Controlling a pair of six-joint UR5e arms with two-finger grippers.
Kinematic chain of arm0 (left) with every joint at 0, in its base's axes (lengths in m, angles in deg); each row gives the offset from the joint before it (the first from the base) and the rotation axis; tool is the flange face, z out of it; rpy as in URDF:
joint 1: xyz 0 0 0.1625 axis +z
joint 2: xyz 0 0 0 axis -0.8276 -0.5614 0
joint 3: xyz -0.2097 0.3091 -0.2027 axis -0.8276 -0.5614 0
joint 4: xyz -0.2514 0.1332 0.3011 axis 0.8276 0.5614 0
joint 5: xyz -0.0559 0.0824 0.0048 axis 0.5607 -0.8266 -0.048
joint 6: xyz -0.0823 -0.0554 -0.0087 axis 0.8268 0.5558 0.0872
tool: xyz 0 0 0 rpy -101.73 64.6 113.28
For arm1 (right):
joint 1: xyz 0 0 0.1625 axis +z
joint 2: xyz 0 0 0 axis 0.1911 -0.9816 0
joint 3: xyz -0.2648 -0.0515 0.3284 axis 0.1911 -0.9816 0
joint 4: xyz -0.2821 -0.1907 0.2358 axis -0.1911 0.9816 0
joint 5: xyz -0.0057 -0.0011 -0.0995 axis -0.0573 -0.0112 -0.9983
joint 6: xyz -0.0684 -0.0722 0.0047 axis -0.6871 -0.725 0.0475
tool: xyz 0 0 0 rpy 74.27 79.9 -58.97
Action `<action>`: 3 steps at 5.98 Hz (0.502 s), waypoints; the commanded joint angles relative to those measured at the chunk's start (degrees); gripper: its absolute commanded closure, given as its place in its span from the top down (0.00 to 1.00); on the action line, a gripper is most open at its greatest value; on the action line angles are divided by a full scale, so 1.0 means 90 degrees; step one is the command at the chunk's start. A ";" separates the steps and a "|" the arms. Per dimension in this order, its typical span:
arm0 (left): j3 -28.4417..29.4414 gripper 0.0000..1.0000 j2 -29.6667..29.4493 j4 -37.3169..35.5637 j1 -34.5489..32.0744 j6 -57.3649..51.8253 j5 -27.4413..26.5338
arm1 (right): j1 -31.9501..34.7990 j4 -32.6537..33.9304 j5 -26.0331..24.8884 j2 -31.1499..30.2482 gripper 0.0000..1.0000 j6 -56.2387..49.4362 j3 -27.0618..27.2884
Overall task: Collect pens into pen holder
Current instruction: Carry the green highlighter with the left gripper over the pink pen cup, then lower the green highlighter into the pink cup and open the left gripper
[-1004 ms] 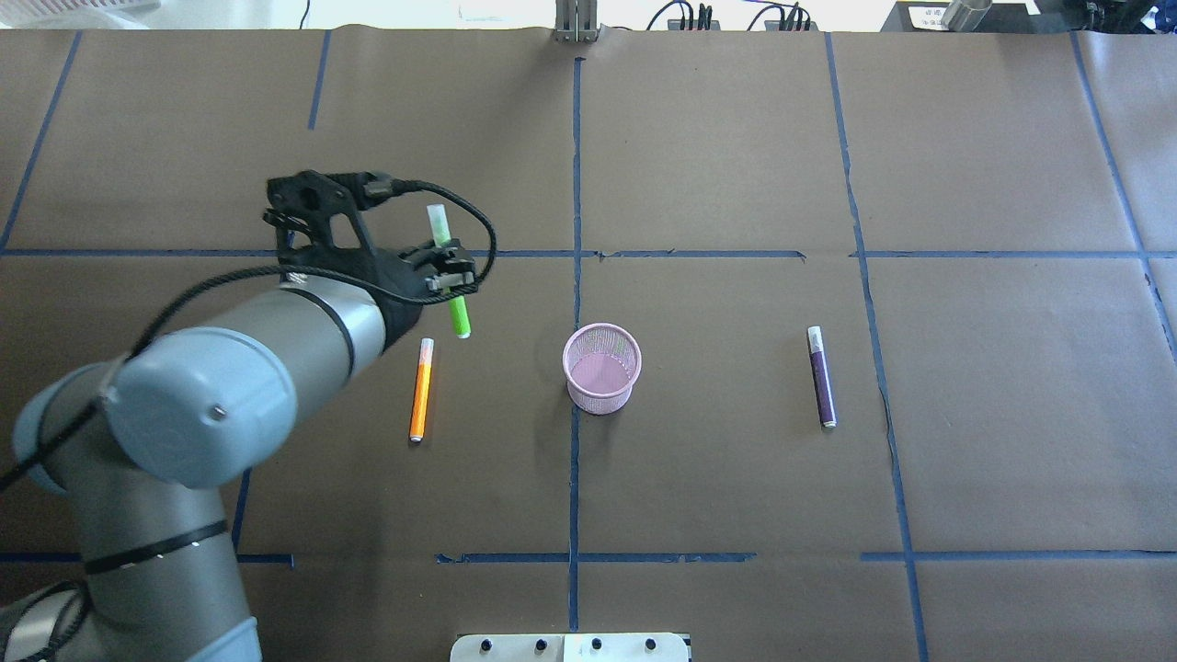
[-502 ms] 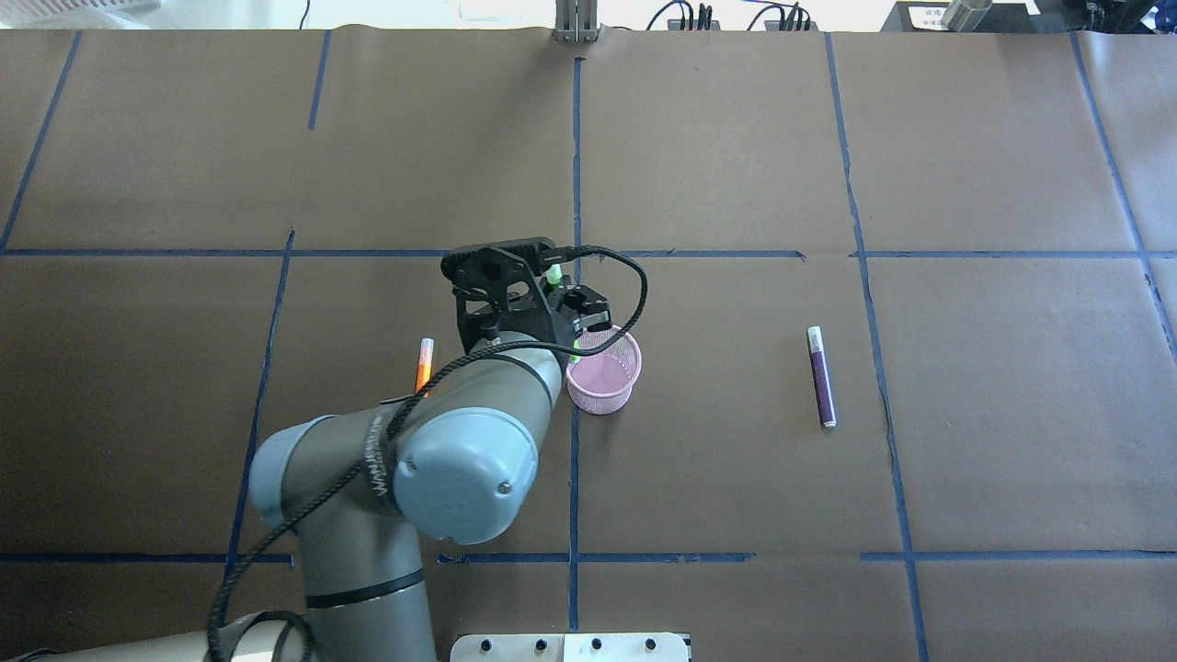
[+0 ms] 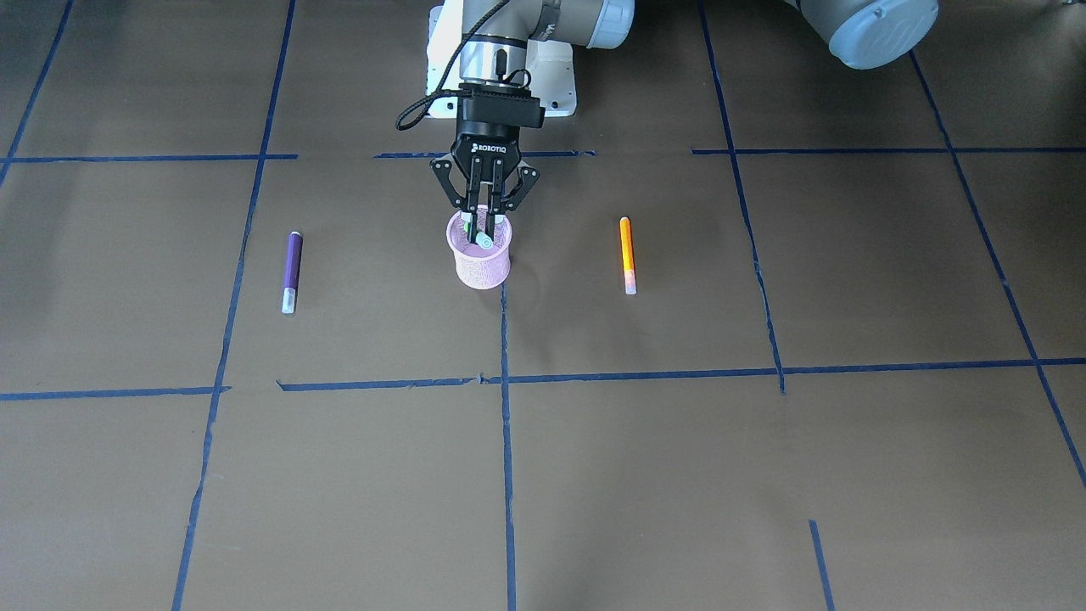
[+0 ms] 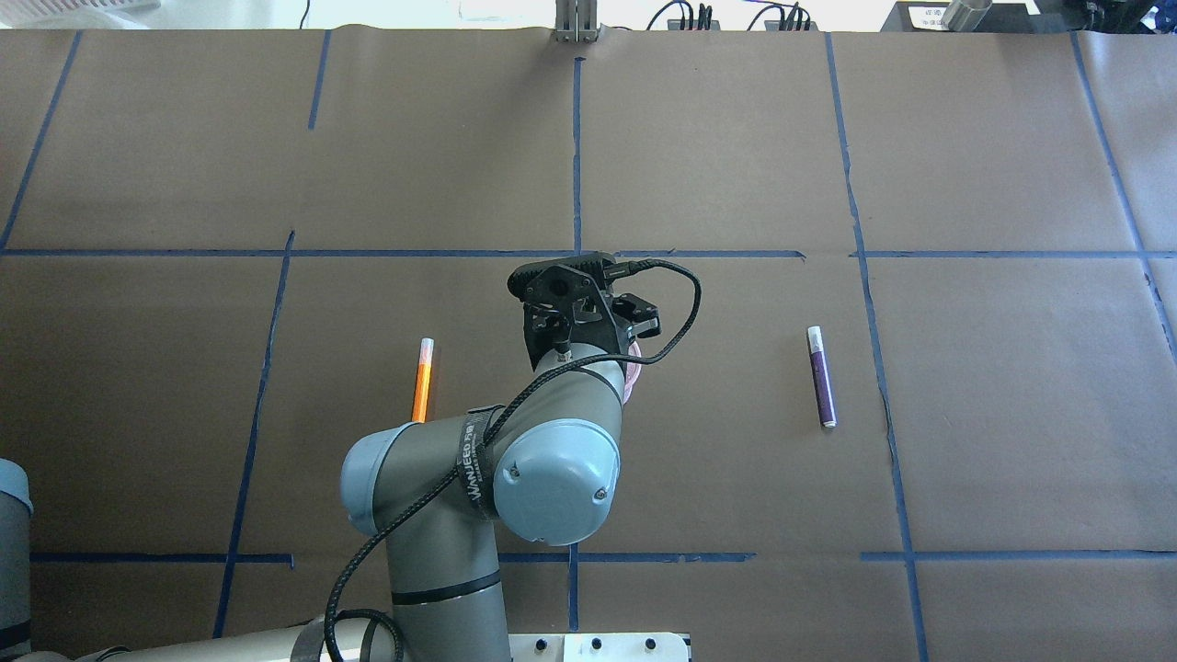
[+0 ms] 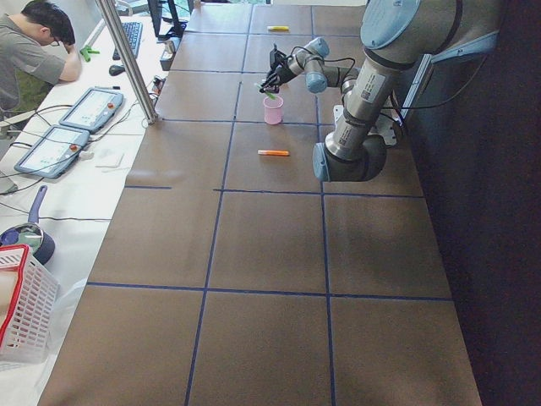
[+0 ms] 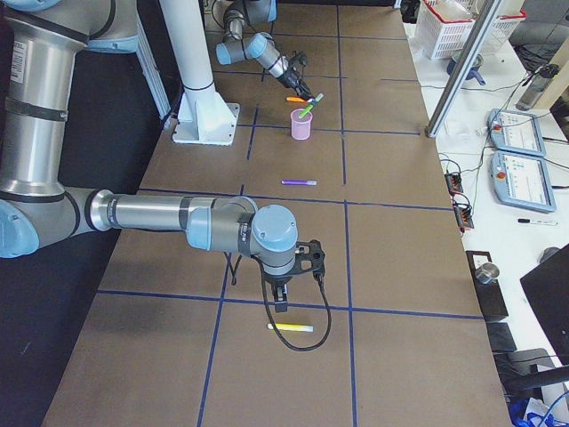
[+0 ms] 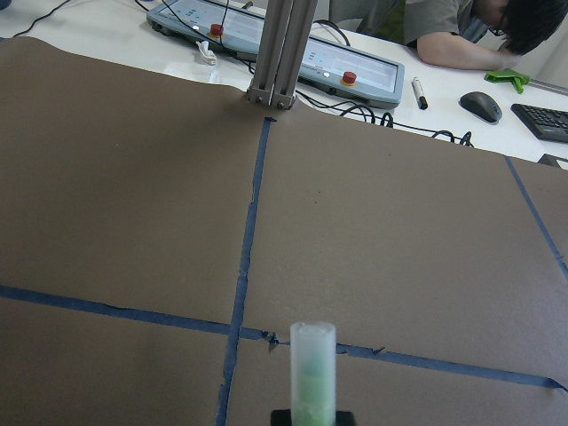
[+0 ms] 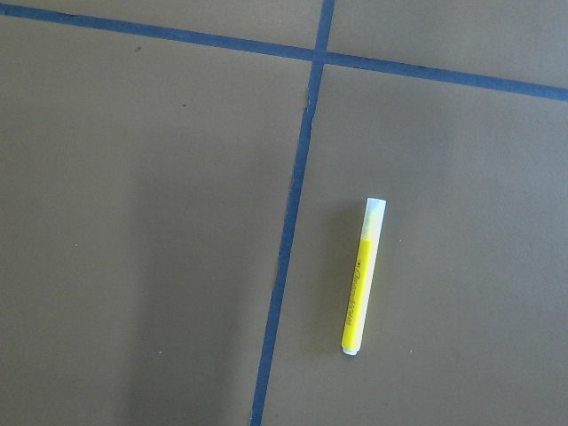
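Note:
The pink mesh pen holder point(image 3: 480, 265) stands at the table's middle. My left gripper point(image 3: 480, 226) hangs at a slant over it, shut on the green pen point(image 3: 478, 235), which is tilted with its lower part inside the cup and its pale end at the rim. The left wrist view shows the green pen's point(image 7: 312, 377) pale end pointing up. The orange pen point(image 4: 422, 386) lies flat to the cup's left. The purple pen point(image 4: 821, 377) lies flat to its right. In the overhead view my left arm hides nearly all of the holder point(image 4: 633, 372). My right gripper point(image 6: 280, 302) shows only in the exterior right view; I cannot tell its state.
A yellow pen point(image 8: 362, 277) lies flat on the brown paper under my right wrist, far from the cup, also seen in the exterior right view point(image 6: 291, 328). Blue tape lines cross the table. Control pendants and a seated person point(image 7: 479, 31) are beyond the far edge.
My left arm has swung right with the green pen, from beside the orange pen to over the pink holder, and now covers it in the overhead view.

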 commanded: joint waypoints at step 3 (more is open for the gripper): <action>-0.0104 0.99 0.0030 -0.0012 0.0008 -0.0222 0.0047 | 0.0000 0.0000 -0.0006 0.0000 1.00 -0.0002 -0.0010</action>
